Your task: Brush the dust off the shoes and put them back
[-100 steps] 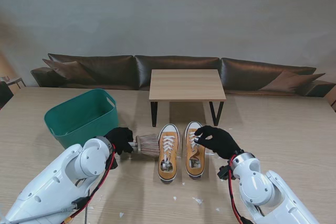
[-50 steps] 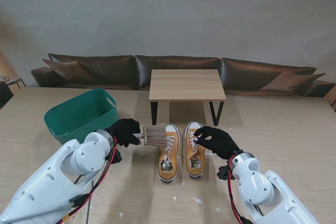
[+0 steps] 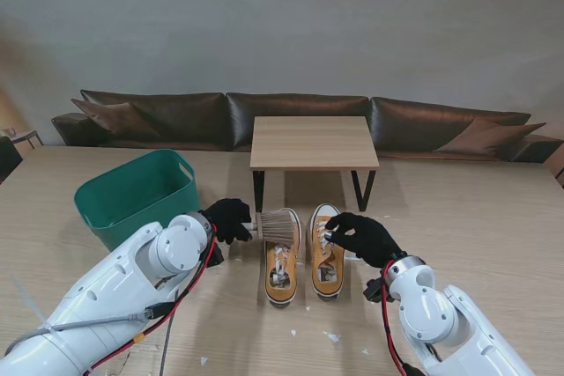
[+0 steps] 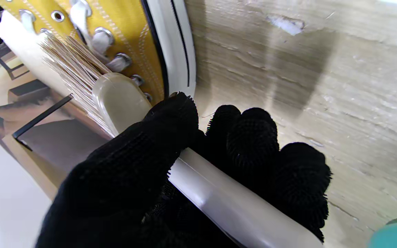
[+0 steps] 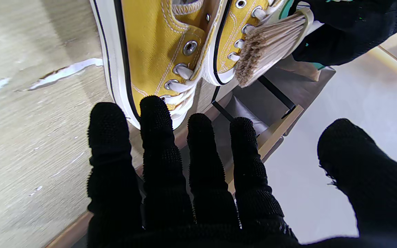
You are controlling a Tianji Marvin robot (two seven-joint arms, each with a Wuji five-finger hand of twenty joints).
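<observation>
On the desk [image 3: 458, 209], the green basket [image 3: 137, 193] sits beyond the left robot hand [image 3: 229, 218]; its contents cannot be seen. The two yellow shoes [image 3: 302, 253] lie side by side between both robot hands. The left robot hand grips the brush [image 3: 278, 225], bristles on the left shoe's toe. The left wrist view shows the fingers [image 4: 253, 137] wrapping the handle. The right robot hand [image 3: 363, 237] rests spread, fingertips [image 5: 155, 110] above the right shoe; no grip visible.

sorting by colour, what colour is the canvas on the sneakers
Mustard yellow sneakers, with white laces and soles; clearest in the right wrist view.
</observation>
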